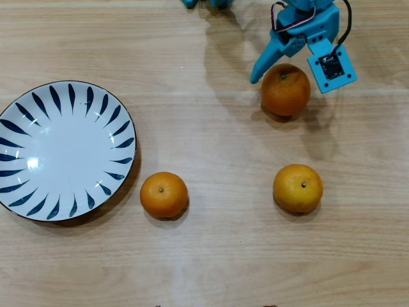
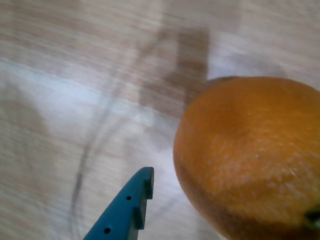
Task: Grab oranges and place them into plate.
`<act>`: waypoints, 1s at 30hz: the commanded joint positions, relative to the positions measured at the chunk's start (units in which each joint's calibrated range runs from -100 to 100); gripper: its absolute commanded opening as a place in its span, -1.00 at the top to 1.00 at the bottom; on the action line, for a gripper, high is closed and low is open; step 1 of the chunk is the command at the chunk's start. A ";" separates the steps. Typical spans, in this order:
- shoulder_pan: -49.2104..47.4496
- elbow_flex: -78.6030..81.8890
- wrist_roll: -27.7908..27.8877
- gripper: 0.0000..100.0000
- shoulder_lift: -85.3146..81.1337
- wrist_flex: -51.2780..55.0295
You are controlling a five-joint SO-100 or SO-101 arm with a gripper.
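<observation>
Three oranges lie on the wooden table in the overhead view: one at the upper right [image 1: 285, 91], one at the lower right [image 1: 298, 188], and one near the plate [image 1: 164, 194]. The white plate [image 1: 38, 185] with dark blue leaf strokes sits empty at the left. My blue gripper [image 1: 287, 75] hangs open over the upper-right orange, its long finger [image 1: 263, 64] just left of the fruit. In the wrist view that orange [image 2: 250, 160] fills the right side and one blue finger [image 2: 131, 205] rises from the bottom edge, apart from it. The other finger is hidden.
The arm's base parts [image 1: 204, 3] show at the top edge of the overhead view. Bare wood separates the plate from the oranges.
</observation>
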 commanded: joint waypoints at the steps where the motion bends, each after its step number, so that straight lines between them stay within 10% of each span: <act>1: 1.00 3.23 -0.24 0.00 -0.37 -7.29; 21: 1.81 15.81 -0.35 0.03 -0.28 -24.57; 30: 1.81 15.81 -0.35 0.56 -0.71 -24.57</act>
